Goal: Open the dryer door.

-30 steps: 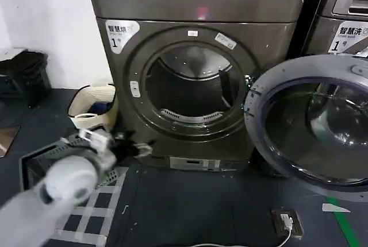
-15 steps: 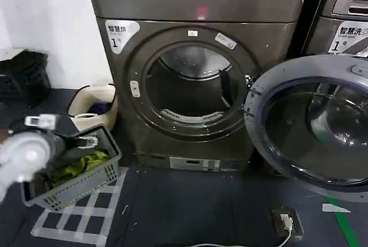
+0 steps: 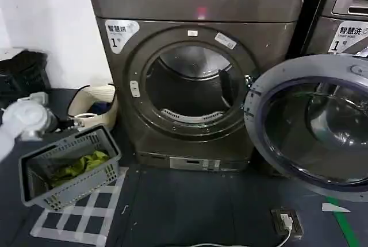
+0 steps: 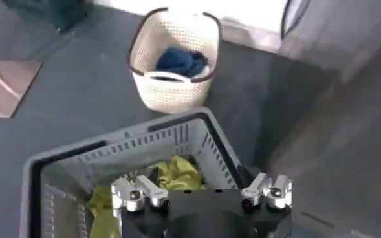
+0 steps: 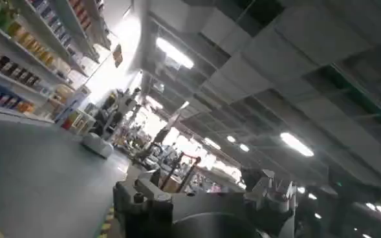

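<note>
Dryer door [image 3: 310,123] hangs swung wide at right of head frame, drum exposed. We judge opening step done. Our left hand [image 4: 202,194] spread, empty, above grey basket [image 4: 177,139]. Right hand [image 5: 203,197] spread, empty, aimed at ceiling. Next: nothing but parking arms.

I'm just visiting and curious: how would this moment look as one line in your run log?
dryer door: swung fully open | drum: exposed | left gripper: open, above grey basket | right gripper: open, empty
</note>
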You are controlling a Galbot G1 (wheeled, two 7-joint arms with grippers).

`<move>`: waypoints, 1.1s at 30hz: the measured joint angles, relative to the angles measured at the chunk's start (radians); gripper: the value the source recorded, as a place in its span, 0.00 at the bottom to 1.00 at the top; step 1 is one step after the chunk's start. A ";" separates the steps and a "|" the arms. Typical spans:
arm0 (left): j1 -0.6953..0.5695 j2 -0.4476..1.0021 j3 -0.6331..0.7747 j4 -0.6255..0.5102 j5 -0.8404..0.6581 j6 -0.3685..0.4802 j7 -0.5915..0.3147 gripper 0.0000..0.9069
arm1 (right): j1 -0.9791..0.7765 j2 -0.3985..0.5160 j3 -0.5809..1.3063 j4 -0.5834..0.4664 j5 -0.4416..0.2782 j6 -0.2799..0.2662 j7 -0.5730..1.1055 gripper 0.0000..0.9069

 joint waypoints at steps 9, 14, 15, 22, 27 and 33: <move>-0.146 -0.020 0.108 0.193 -0.122 0.000 -0.008 1.00 | 0.007 -0.006 -0.011 -0.022 0.002 0.018 -0.003 1.00; -0.171 -0.002 0.122 0.247 -0.118 0.000 -0.007 1.00 | 0.005 -0.022 -0.002 -0.039 0.010 0.023 -0.006 1.00; -0.172 0.004 0.125 0.246 -0.121 0.000 -0.006 1.00 | 0.005 -0.024 -0.002 -0.042 0.015 0.025 -0.009 1.00; -0.156 0.069 0.146 0.233 -0.187 0.000 -0.006 1.00 | 0.012 -0.024 -0.001 -0.051 0.081 0.043 -0.028 1.00; -0.116 0.124 0.144 0.182 -0.239 0.000 -0.007 1.00 | 0.012 -0.025 0.002 -0.049 0.144 0.057 -0.041 1.00; -0.047 0.172 0.110 0.128 -0.274 0.000 -0.007 1.00 | 0.014 -0.025 0.002 -0.047 0.160 0.124 -0.066 1.00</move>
